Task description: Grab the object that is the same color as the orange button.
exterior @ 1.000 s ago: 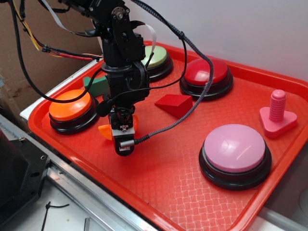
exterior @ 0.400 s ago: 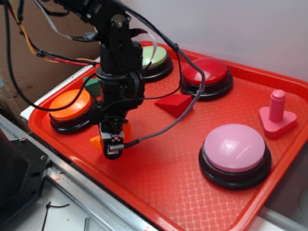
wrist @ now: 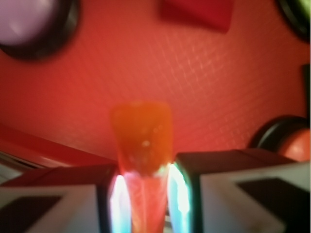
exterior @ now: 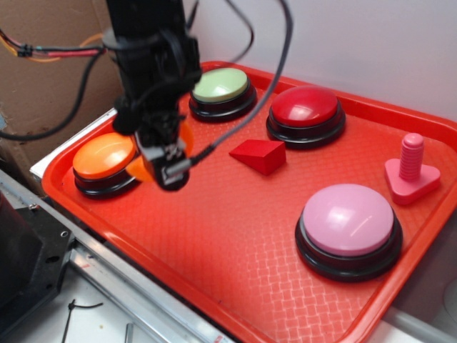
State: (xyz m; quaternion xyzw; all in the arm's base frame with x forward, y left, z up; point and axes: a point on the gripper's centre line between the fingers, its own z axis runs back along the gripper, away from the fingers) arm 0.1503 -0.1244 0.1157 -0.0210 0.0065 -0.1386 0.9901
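Note:
The object, a small orange crescent piece [exterior: 141, 170] [wrist: 142, 136], is pinched between the fingers of my gripper [exterior: 168, 163] [wrist: 143, 191], which is shut on it. In the exterior view the piece hangs above the red tray [exterior: 235, 236], just right of the orange button [exterior: 104, 156], and the gripper body hides most of it. In the wrist view the piece sticks out past the fingertips, blurred, and the orange button [wrist: 297, 146] shows at the lower right edge.
On the tray stand a green button [exterior: 221, 86], a red button [exterior: 305, 108], a pink button [exterior: 348, 220], a red wedge block [exterior: 259, 154] and a pink screw-shaped piece [exterior: 412, 170]. A metal rail runs along the tray's near left side.
The gripper has risen and shifted back and left, carrying the orange piece up off the tray floor. Everything else on the tray has stayed put.

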